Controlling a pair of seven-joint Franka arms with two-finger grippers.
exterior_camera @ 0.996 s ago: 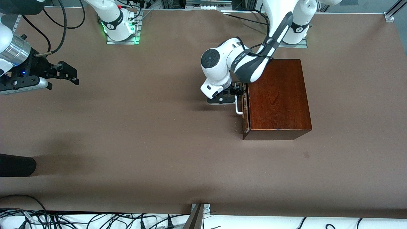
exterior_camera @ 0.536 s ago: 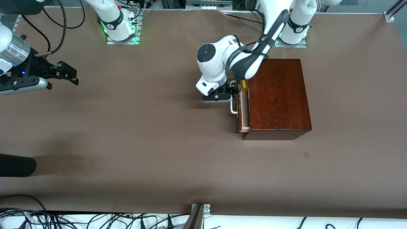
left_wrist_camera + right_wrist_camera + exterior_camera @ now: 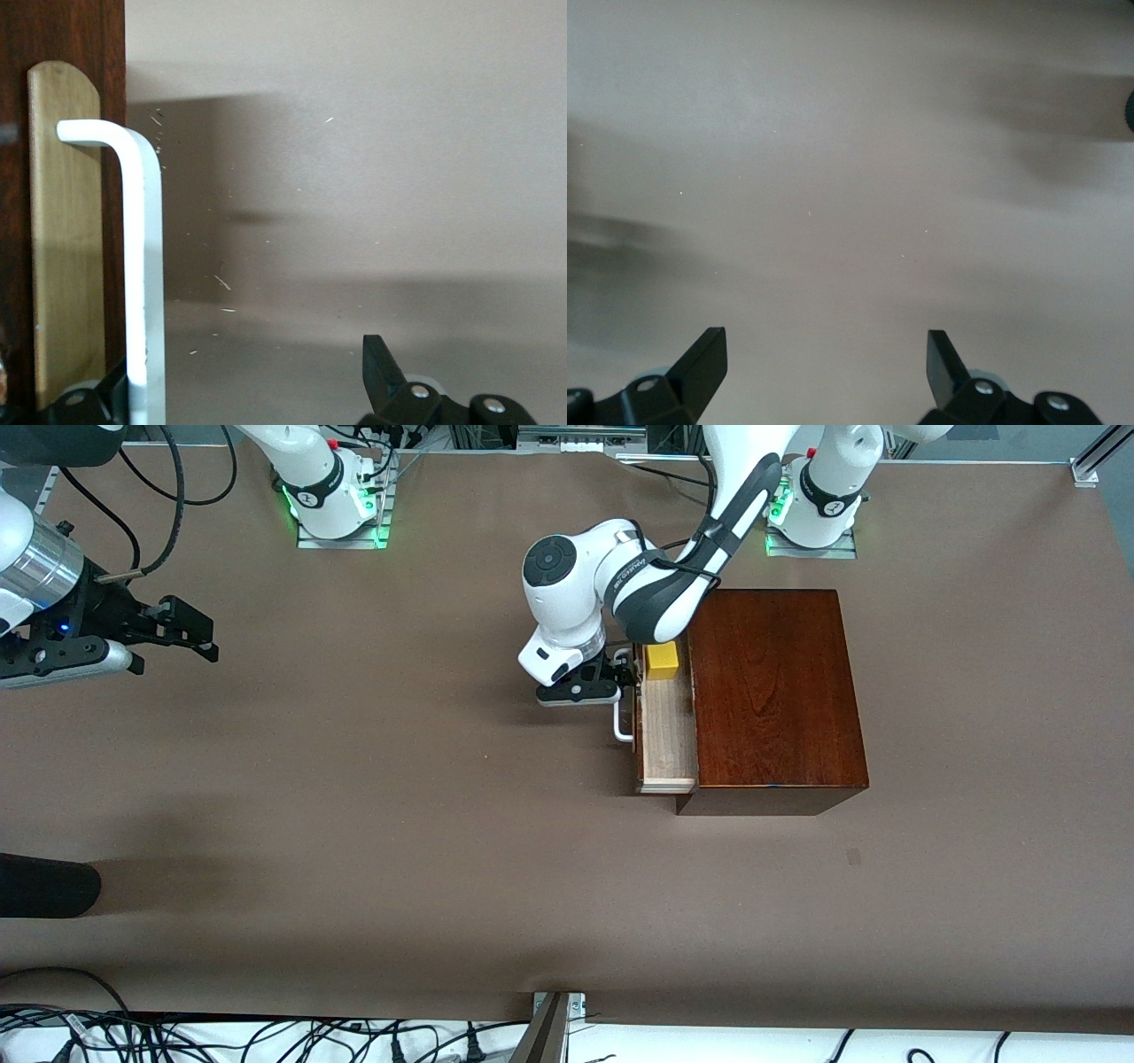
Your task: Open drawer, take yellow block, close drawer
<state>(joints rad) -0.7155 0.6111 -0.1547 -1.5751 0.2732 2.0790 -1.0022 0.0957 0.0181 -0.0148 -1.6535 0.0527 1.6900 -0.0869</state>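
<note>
The dark reddish-brown wooden box (image 3: 771, 691) stands near the left arm's base. Its drawer (image 3: 666, 735) is pulled partly out toward the right arm's end and shows a pale wood interior. The yellow block (image 3: 663, 662) sits in the drawer at the end farther from the front camera. My left gripper (image 3: 625, 677) is open around the white handle (image 3: 623, 722). In the left wrist view the handle (image 3: 143, 266) lies against one finger (image 3: 111, 394) of the left gripper (image 3: 244, 372). My right gripper (image 3: 199, 633) waits open and empty over the table's right-arm end; the right wrist view shows it (image 3: 824, 341) over bare table.
A black rounded object (image 3: 44, 886) lies at the right arm's end of the table, nearer the front camera. Cables (image 3: 266, 1036) run along the near edge. A metal bracket (image 3: 554, 1019) sticks up at the near edge's middle.
The drawer has slid out toward the right arm's end, with the left gripper moving along at the handle. The yellow block has come into view. The right arm has not moved.
</note>
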